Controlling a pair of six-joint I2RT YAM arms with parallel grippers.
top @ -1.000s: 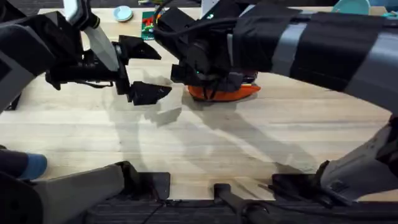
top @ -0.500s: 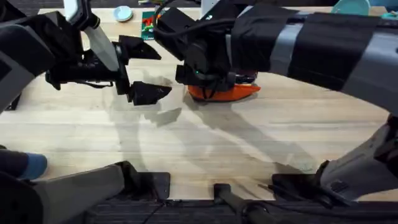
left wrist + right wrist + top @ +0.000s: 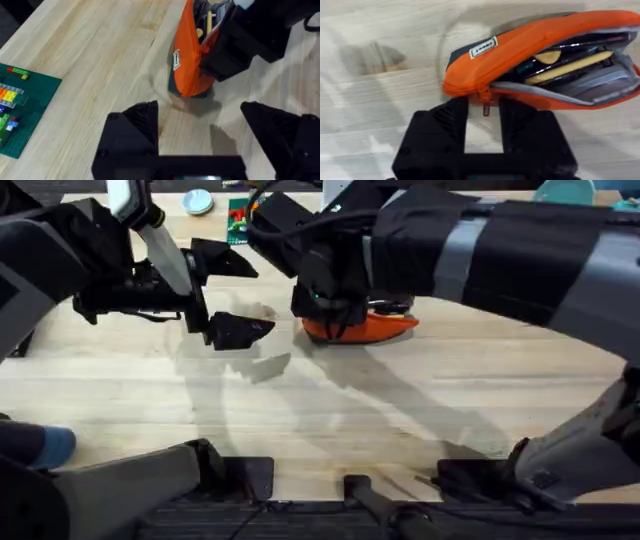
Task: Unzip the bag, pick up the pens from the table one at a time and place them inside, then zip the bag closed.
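Observation:
The orange bag (image 3: 372, 328) lies on the table (image 3: 330, 410) past the middle, its zipper undone. Through its mouth (image 3: 570, 65) I see the pens inside: a yellowish one (image 3: 572, 64) and a dark one (image 3: 580, 42). My right gripper (image 3: 483, 117) reaches down at the bag's zipper end. Its fingers stand a narrow gap apart with the small red pull (image 3: 486, 107) hanging between them, not pinched. My left gripper (image 3: 232, 292) hovers open to the left of the bag, holding nothing. In the left wrist view the bag's end (image 3: 186, 65) lies just ahead.
A green plate with small coloured bricks (image 3: 15, 105) lies left of the left gripper, and shows again at the back (image 3: 237, 220). A round pale lid (image 3: 197, 200) sits at the far edge. Bare wood spreads across the near half of the table.
My right gripper has partly closed over the bag's zipper end. The left arm has barely moved.

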